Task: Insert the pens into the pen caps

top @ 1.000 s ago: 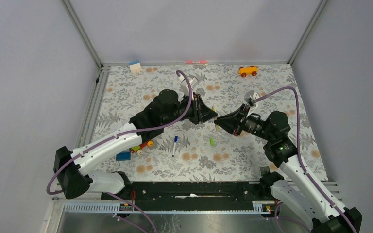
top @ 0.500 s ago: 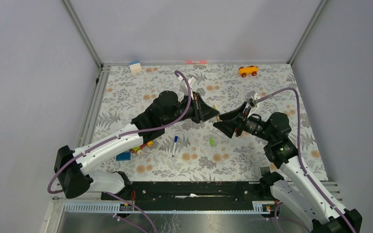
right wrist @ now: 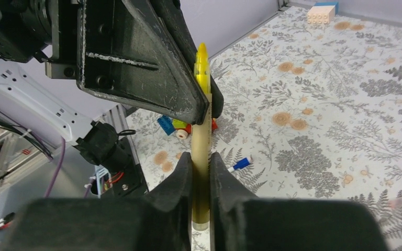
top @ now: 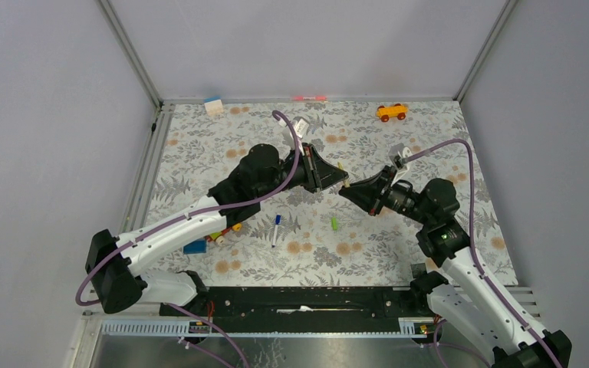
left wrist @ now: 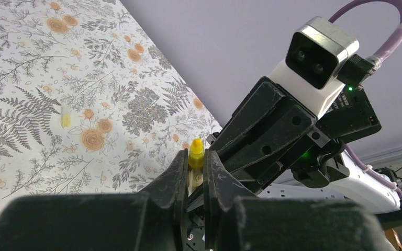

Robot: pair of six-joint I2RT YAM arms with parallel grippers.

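Note:
Both grippers meet in mid-air over the middle of the mat. My right gripper is shut on the barrel of the pale yellow pen. The pen's bright yellow cap sits between the fingers of my left gripper, which is shut on it. A white pen with a dark blue end lies on the mat below them. A lime green cap lies to its right. Against the back wall lies a pink-red pen.
Red, green and yellow toy bricks and a blue brick lie at the front left. An orange toy car stands at the back right, a white-and-blue block at the back left. A small pale yellow tube lies on the mat.
My right gripper opened briefly and shut again on the pen. The left gripper shifted slightly right.

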